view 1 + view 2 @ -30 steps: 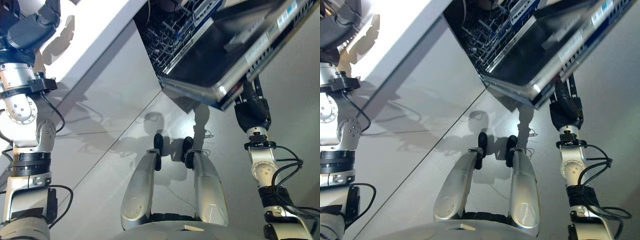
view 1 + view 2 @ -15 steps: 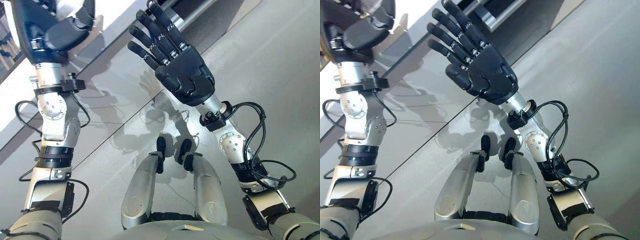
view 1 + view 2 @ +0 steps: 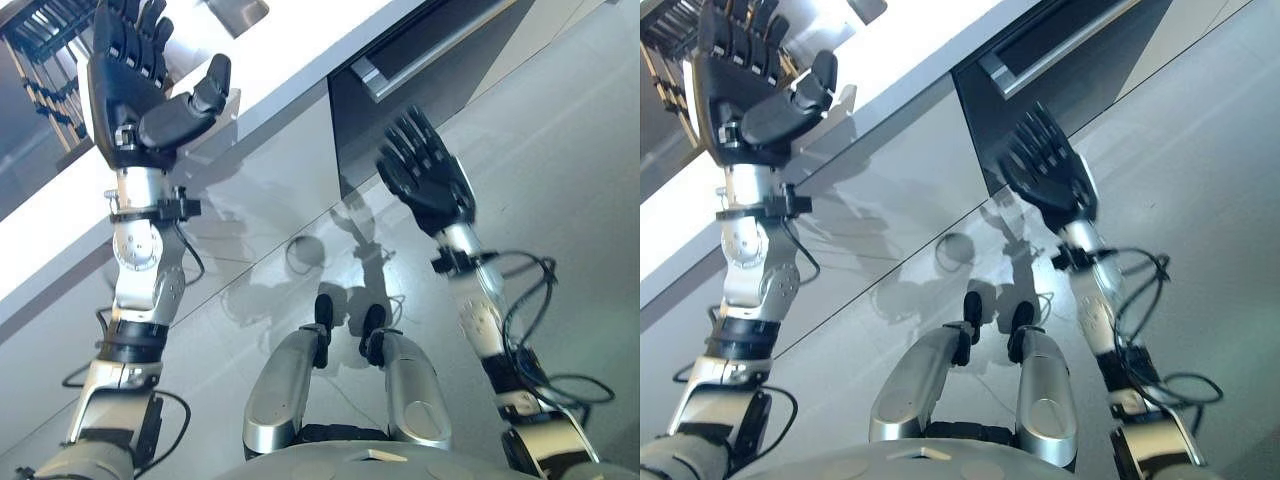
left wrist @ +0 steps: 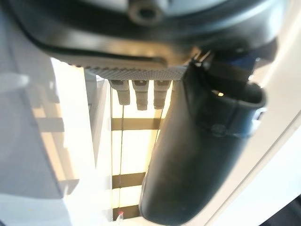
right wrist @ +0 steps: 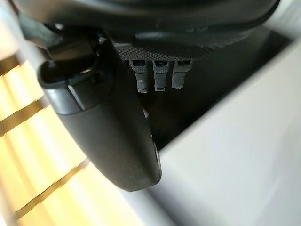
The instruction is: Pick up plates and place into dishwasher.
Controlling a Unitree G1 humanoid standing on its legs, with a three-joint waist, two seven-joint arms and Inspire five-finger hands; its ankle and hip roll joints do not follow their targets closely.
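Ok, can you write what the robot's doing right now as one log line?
left hand: open, raised, holds nothing | right hand: open, holds nothing, before dark dishwasher door | door: shut | plates: not visible

Both hands raised, left hand (image 3: 740, 95) and right hand (image 3: 1052, 180), seemingly empty.

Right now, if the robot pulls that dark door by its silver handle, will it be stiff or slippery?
The dark door looks like a flat, rigid panel, so it would probably swing as one stiff piece, not bend. Its silver handle is a smooth, shiny bar, so it may be a bit slippery. The open right hand near it touches nothing.
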